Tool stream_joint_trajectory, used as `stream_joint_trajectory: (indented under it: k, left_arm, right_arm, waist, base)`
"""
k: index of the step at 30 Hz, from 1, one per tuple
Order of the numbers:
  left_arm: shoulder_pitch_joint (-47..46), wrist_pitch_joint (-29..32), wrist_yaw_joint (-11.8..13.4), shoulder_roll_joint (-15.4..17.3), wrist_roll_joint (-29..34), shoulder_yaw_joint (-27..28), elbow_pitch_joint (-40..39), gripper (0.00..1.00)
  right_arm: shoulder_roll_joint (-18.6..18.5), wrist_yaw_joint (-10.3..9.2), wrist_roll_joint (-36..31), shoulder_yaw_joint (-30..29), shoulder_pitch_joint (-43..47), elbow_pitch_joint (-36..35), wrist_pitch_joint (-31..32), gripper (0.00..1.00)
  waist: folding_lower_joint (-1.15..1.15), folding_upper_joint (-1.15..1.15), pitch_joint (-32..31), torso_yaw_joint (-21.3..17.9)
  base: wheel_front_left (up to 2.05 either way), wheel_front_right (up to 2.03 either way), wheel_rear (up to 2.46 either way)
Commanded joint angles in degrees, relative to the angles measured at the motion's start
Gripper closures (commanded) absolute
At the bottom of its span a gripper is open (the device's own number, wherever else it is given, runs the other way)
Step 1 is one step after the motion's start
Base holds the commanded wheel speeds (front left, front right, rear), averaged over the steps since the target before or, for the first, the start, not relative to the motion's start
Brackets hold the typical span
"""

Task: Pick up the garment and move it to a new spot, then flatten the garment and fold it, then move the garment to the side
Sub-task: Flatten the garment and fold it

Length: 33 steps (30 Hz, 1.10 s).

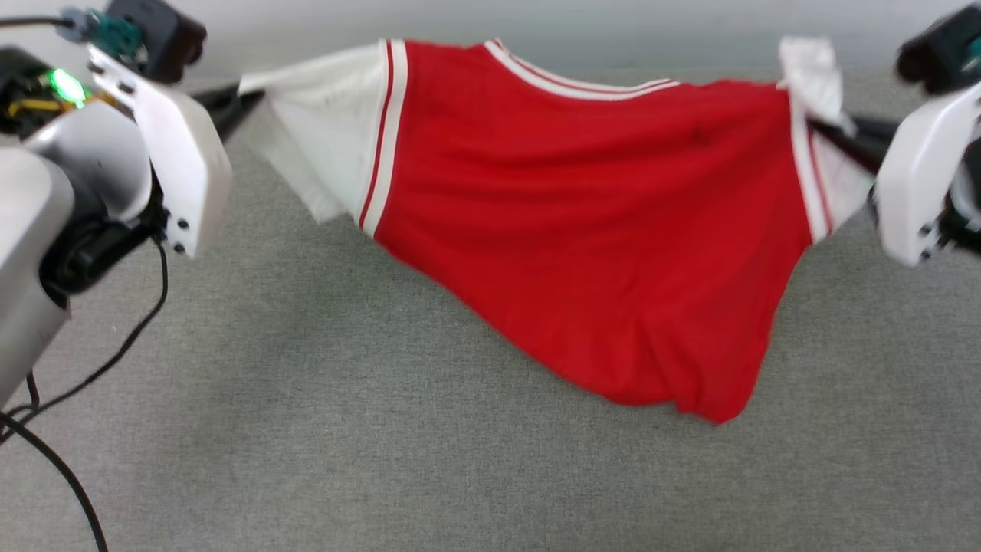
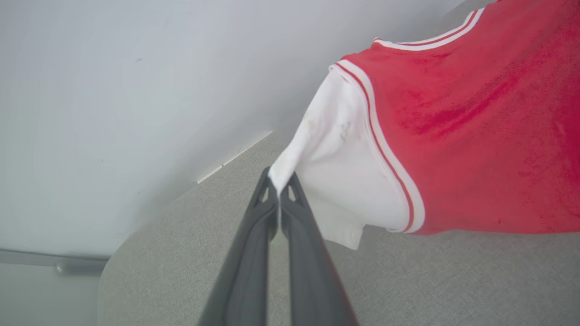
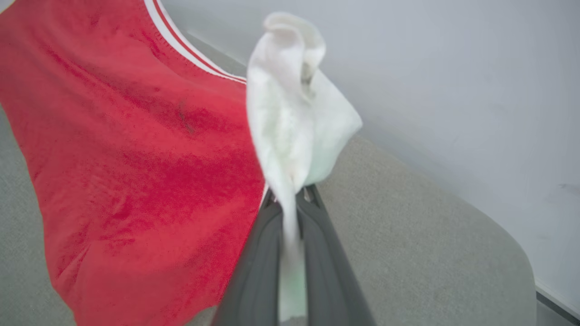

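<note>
Legible markings: none.
The garment (image 1: 582, 230) turns a plain red face to every view; no lettering, numeral or label can be read.

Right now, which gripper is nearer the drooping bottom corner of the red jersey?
Right. The right gripper is shut on the white sleeve above and right of the jersey's low corner; the left gripper grips the other sleeve, far across to the left.

Illumination was bright and diffuse, shadows faint. The garment (image 1: 582, 230) appeared blurred (head view); wrist views bowed at edges.
</note>
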Motion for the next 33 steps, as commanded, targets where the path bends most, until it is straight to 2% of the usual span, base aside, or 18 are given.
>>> stream_joint_trajectory:
  k: [1,8,11,19,27,33]
  left_arm:
    - [-1.8,-1.0,0.8,0.0,1.1,0.8,-1.0,1.00]
    - [-7.7,-3.4,2.7,-1.8,4.2,2.8,-2.2,1.00]
    - [-11.4,-5.1,3.3,-3.1,6.0,4.0,-0.9,1.00]
    - [-23.7,-10.3,3.5,-8.1,9.4,7.4,6.9,1.00]
    - [-36.8,-16.3,2.7,-10.6,11.9,10.9,16.4,1.00]
    - [-44.8,-20.4,1.4,-12.7,12.6,12.4,23.1,1.00]
  right_arm:
    - [-0.7,-0.06,-0.4,-1.6,-2.4,-0.4,-1.6,1.00]
    - [-0.9,-0.06,-2.9,-5.6,-8.2,-1.0,-4.0,1.00]
    - [0.5,-0.06,-5.5,-7.0,-12.4,0.1,-4.8,1.00]
    - [8.0,-0.06,-15.6,-10.9,-26.4,9.6,-8.3,1.00]
    - [16.0,-0.06,-26.0,-15.1,-41.4,21.8,-14.0,1.00]
    - [20.1,-0.06,-30.8,-17.9,-50.2,30.0,-17.8,1.00]
  waist:
    - [0.00,0.00,-0.7,-0.1]
    - [0.00,0.00,-0.1,0.1]
    - [0.00,0.00,1.4,0.0]
    - [0.00,0.00,7.6,0.3]
    - [0.00,0.00,13.6,0.7]
    - [0.00,0.00,16.6,1.4]
  base:
    - [0.00,0.00,0.00]
    - [0.00,0.00,0.00]
    - [0.00,0.00,0.00]
    - [0.00,0.00,0.00]
    - [0.00,0.00,0.00]
    - [0.00,0.00,0.00]
